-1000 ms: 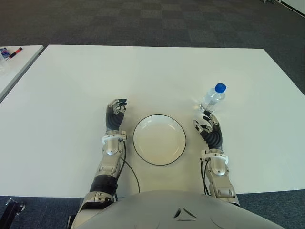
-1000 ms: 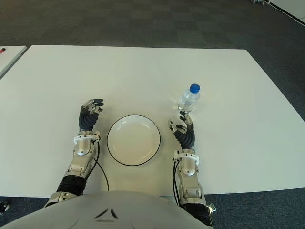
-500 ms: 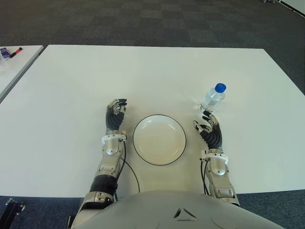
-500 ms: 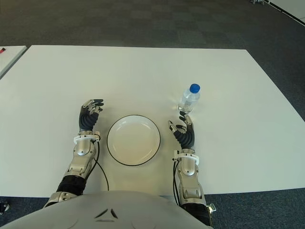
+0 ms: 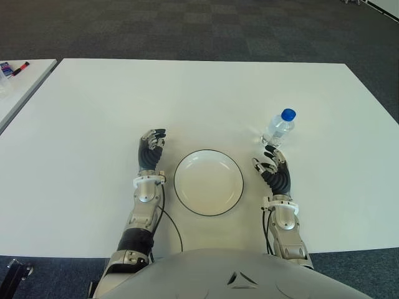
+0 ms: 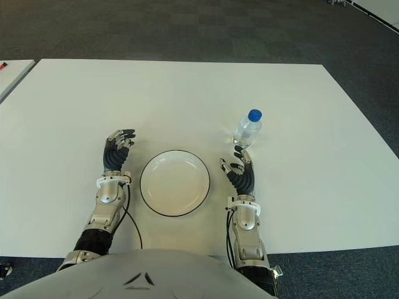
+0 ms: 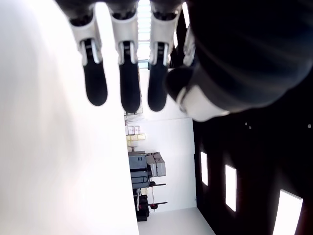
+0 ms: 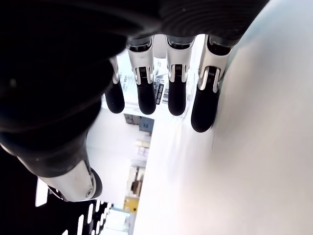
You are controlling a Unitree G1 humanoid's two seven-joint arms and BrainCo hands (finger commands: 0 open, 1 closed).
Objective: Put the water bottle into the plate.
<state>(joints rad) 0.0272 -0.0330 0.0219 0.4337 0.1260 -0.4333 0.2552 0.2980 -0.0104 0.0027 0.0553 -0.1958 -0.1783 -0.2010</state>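
Note:
A clear water bottle [image 5: 277, 129] with a blue cap stands upright on the white table [image 5: 206, 93], right of centre. A white plate [image 5: 208, 182] with a dark rim lies near the table's front edge, between my two hands. My right hand [image 5: 272, 167] is just in front of the bottle, right of the plate, fingers [image 8: 146, 93] relaxed and holding nothing; the bottle's label shows beyond them in the right wrist view. My left hand [image 5: 151, 147] shows left of the plate, fingers [image 7: 128, 85] spread loosely and empty.
A second white table [image 5: 19, 84] stands at the far left with small items [image 5: 12, 68] on it. Dark carpet [image 5: 206, 28] surrounds the tables. A cable [image 5: 168, 221] runs from my left forearm by the plate's front rim.

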